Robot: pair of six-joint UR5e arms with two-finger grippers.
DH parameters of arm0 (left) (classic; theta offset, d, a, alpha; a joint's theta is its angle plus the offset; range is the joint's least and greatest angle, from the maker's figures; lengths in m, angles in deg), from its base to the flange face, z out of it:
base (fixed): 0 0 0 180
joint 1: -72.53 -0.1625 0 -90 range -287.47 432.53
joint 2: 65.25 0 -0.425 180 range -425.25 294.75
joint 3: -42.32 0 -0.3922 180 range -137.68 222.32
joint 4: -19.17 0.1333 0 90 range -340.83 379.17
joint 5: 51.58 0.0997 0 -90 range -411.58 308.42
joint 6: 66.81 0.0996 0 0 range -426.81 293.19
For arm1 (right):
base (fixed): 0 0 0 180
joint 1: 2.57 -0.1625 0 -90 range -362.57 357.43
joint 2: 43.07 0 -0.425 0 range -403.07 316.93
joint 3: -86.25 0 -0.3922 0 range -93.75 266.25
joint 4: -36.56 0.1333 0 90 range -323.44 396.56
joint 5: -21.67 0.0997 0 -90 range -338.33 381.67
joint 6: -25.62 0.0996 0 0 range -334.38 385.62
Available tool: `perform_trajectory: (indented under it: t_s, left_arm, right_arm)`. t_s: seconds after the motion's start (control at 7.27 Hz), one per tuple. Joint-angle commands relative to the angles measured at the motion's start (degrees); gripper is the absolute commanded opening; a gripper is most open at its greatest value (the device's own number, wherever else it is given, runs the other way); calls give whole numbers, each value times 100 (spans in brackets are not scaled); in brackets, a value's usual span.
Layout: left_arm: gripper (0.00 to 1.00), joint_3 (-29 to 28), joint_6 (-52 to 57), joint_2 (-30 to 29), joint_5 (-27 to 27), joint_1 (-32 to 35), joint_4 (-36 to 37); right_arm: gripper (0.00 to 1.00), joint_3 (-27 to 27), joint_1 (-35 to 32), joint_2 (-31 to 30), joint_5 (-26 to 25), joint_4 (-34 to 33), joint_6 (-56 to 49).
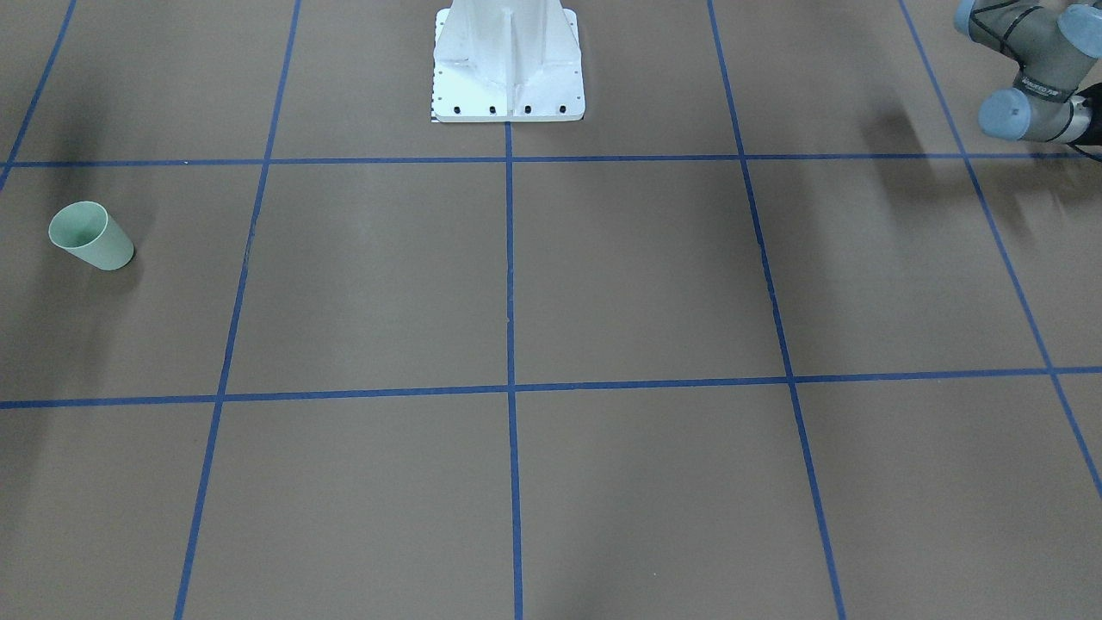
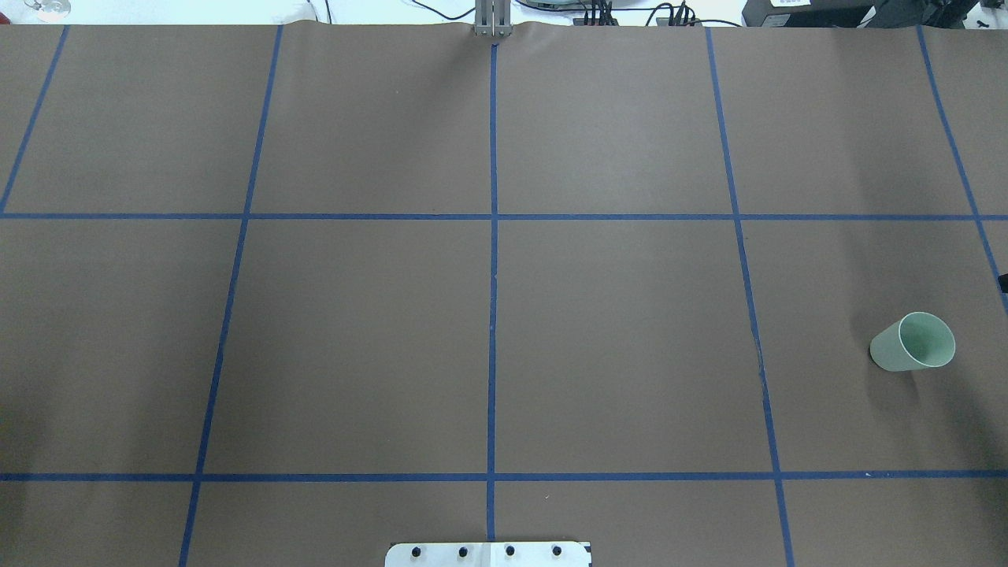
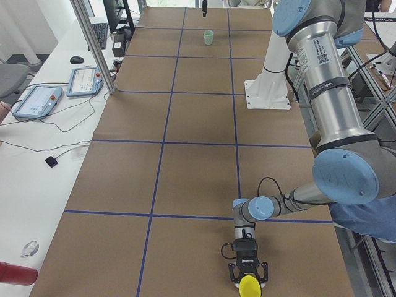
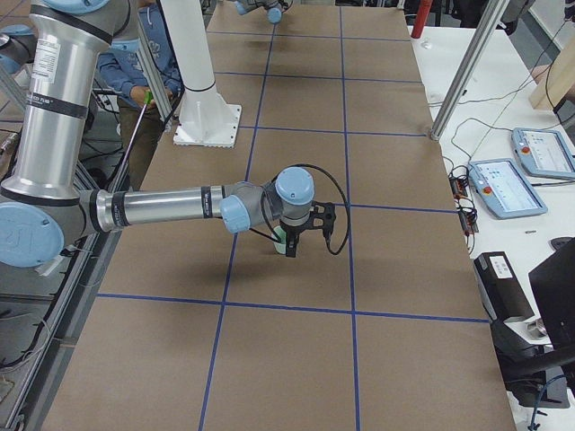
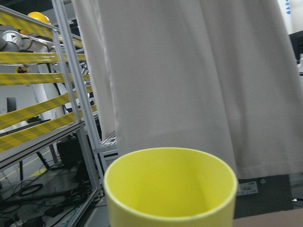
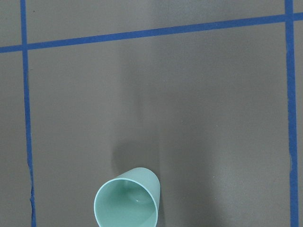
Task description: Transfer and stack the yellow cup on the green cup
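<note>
The yellow cup (image 5: 170, 191) fills the bottom of the left wrist view, its open mouth showing. In the exterior left view the yellow cup (image 3: 250, 286) sits at the tips of my left gripper (image 3: 248, 276), low at the table's near end; that gripper is closed on the cup, holding it. Upright on the brown table stands the green cup (image 2: 913, 342) (image 1: 90, 237), near the robot's right end. My right gripper (image 4: 288, 241) hangs just over the green cup (image 4: 280, 243), and the right wrist view looks down into the green cup (image 6: 127, 201). That gripper is open.
The white robot pedestal (image 1: 508, 69) stands at the table's middle back edge. Blue tape lines (image 2: 493, 236) divide the brown surface into squares. Aluminium posts (image 3: 93, 43) and teach pendants (image 4: 508, 184) line the side bench. A person (image 4: 135, 54) stands behind the robot.
</note>
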Motion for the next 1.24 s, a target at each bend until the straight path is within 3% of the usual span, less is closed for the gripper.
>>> perform_trajectory:
  t_s: [0.0,0.14,0.41,0.55,0.69,0.96,1.1]
  left_arm:
    - [62,-51,1642,-555,1572,1165,-1355]
    - [62,-338,2374,-934,2153,1310,-1953]
    - [62,-946,3622,-1356,2666,1320,-3892]
    - [62,-1139,4212,-2056,2834,1355,-4458]
    - [62,-1202,4653,-2698,2826,1364,-4907]
    - [56,-1168,5725,-3090,2766,1408,-6239]
    - [56,-1159,6809,-3596,2452,1417,-6726]
  right_arm:
    - [100,9,8,65,7,18,14]
    - [100,9,8,65,-1,27,14]
    - [100,-17,17,283,-19,1,14]
    - [100,-26,25,371,-62,1,14]
    - [100,-122,26,564,-63,27,14]
    - [100,-316,34,882,-106,1,14]
    - [100,-316,34,882,-115,0,22]
